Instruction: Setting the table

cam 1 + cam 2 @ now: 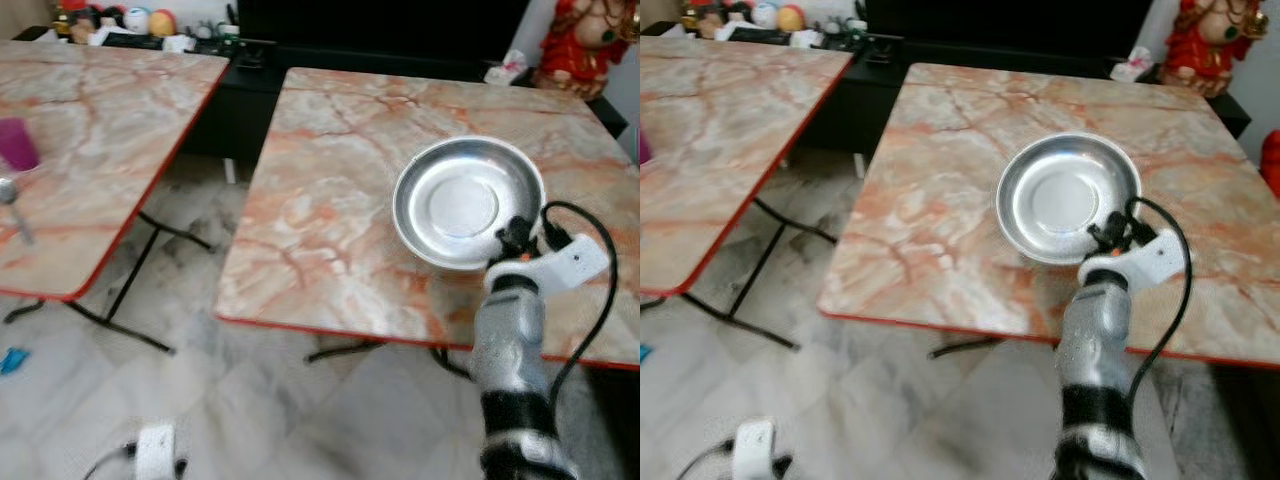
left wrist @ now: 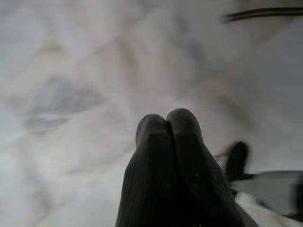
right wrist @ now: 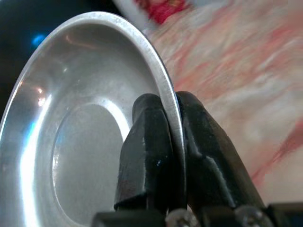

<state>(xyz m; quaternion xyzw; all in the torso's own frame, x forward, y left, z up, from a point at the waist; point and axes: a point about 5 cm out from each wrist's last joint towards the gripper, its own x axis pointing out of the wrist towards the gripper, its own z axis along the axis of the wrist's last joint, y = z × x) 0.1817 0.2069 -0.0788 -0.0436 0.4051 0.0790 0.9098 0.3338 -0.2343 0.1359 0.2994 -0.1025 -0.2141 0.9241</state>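
Observation:
A round steel plate is held up above the right-hand marble table. My right gripper is shut on the plate's near rim; one finger sits inside the rim and one outside. My left gripper hangs low with its two fingers pressed together, pointing at the pale floor.
A second marble table stands to the left with a pink cup and a spoon on it. A gap of marble floor separates the tables. A dark cabinet and a red figurine stand behind.

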